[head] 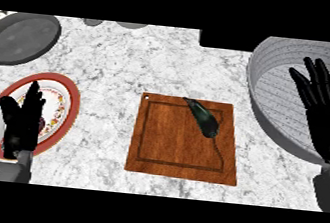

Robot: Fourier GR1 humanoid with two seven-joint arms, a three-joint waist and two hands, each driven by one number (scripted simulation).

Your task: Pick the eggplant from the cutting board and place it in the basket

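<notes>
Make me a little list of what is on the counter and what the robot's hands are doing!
eggplant: lying on the cutting board's upper right part, untouched
cutting board: wooden, middle of the counter
basket: grey, at the right, nothing seen inside
plate: red-rimmed, at the left
pan: grey, top left
left robot hand: open, over the plate
right robot hand: open, over the basket

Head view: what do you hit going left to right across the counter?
Left hand over the red-rimmed plate → cutting board → eggplant on its upper right → basket with the right hand over it.
</notes>
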